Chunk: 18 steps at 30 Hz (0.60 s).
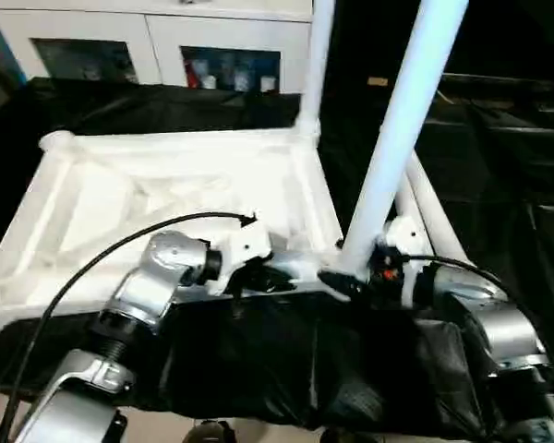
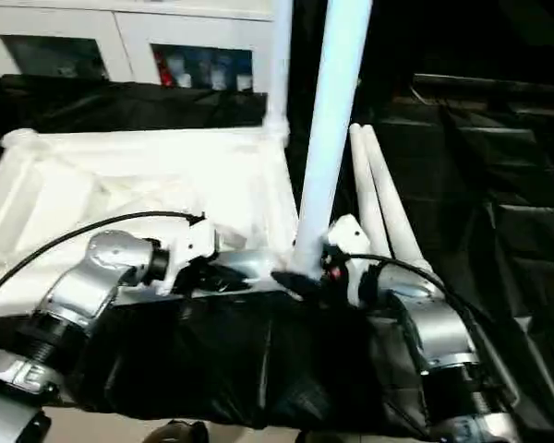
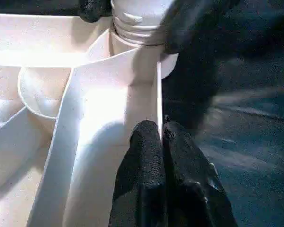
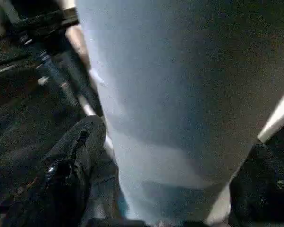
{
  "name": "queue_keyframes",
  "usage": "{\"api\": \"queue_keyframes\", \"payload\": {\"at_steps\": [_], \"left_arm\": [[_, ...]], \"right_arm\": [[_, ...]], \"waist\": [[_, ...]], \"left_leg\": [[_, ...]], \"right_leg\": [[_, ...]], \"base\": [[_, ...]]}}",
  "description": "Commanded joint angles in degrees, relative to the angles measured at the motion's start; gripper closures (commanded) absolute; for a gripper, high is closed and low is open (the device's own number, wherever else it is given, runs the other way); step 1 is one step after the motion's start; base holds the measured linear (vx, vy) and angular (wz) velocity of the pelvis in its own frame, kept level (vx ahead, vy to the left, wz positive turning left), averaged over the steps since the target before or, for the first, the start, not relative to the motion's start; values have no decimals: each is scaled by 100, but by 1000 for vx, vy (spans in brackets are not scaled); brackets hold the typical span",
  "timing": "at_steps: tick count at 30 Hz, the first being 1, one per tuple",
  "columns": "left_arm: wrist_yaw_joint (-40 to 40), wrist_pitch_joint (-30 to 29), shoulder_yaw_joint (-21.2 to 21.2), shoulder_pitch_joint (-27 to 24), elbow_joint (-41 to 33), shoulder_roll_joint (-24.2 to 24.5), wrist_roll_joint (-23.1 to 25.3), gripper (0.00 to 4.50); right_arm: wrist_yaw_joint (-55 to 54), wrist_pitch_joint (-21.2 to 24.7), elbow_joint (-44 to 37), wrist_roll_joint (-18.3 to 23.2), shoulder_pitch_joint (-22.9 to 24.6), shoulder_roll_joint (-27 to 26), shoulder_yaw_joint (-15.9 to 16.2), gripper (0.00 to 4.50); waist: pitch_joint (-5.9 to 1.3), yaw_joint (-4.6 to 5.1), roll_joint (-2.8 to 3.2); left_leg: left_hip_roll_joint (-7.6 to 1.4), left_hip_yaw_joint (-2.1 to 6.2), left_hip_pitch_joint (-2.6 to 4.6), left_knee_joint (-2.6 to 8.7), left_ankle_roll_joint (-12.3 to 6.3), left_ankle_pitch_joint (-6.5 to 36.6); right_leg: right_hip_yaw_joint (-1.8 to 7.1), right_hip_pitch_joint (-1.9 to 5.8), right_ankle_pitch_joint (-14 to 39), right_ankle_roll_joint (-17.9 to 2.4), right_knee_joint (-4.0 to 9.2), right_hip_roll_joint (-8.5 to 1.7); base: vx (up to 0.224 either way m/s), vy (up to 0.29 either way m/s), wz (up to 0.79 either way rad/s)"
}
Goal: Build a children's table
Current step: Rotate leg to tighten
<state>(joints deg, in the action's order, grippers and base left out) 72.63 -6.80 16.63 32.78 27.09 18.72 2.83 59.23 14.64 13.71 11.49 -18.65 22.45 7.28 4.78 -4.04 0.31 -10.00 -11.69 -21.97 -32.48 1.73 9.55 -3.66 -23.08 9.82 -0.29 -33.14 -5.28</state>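
The white tabletop [image 1: 166, 185] lies underside up on a black-draped surface, its ribs showing. One white leg [image 1: 316, 55] stands upright in the far right corner socket. A second leg [image 1: 402, 129] rises from the near right corner socket [image 3: 137, 28], leaning slightly right. My right gripper [image 4: 170, 161] is open at that leg's base, one black finger [image 4: 75, 165] on each side of the tube. On the near edge of the tabletop, just left of that corner, my left gripper [image 3: 161, 130] is shut on the thin rim wall [image 3: 158, 94].
Two more white legs [image 1: 434, 217] lie side by side on the black cloth [image 1: 258, 369] right of the tabletop. A white cabinet [image 1: 148, 41] with glass-fronted compartments stands behind. A black cable [image 1: 120, 245] arcs over my left forearm.
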Motion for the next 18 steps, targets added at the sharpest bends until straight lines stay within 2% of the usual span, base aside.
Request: {"api": "queue_keyframes", "payload": {"at_steps": [1, 2, 7, 13, 14, 16, 18], "left_arm": [[50, 71, 285, 139, 158, -144, -42, 450], [87, 101, 285, 170, 219, -129, -46, 450], [308, 334, 286, 314, 524, -50, -40, 450], [385, 422, 250, 381, 678, -49, -33, 450], [350, 410, 232, 373, 684, -66, -65, 450], [225, 309, 190, 332, 620, -103, -94, 450], [-106, 141, 116, 276, 551, -180, -63, 450]], "right_arm": [[561, 125, -333, 155, -66, -98, 591, 97], [640, 170, -348, 170, -75, -69, 621, 97], [967, 370, -532, 257, -12, 71, 810, 136], [1039, 452, -586, 279, 68, 57, 822, 180], [907, 450, -562, 294, 109, -38, 726, 182], [575, 462, -475, 332, 110, -228, 536, 185], [-101, 367, -284, 247, 69, -539, 260, 188]], "waist": [[-322, -13, -30], [-330, -18, -47], [-343, -75, -56], [-347, -104, -57], [-347, -110, -31], [-351, -103, -37], [-341, -79, -33]], "left_leg": [[-372, 138, 162, 393, -308, 1510], [-372, 141, 154, 393, -293, 1483], [-372, 141, 136, 376, -352, 1269], [-374, 145, 129, 374, -350, 1219], [-376, 147, 136, 374, -342, 1232], [-379, 144, 141, 382, -310, 1284], [-378, 155, 150, 403, -219, 1441]], "right_leg": [[275, 201, 1440, -1398, 366, -361], [274, 215, 1450, -1383, 361, -368], [273, 225, 1363, -1350, 342, -382], [266, 228, 1311, -1382, 329, -390], [267, 221, 1320, -1384, 332, -392], [269, 216, 1322, -1398, 335, -387], [267, 197, 1543, -1366, 361, -390]], "base": [[0, 0, 0], [0, 0, 0], [0, 0, 0], [0, 0, 0], [0, 0, 0], [0, 0, 0], [0, 0, 0]]}}
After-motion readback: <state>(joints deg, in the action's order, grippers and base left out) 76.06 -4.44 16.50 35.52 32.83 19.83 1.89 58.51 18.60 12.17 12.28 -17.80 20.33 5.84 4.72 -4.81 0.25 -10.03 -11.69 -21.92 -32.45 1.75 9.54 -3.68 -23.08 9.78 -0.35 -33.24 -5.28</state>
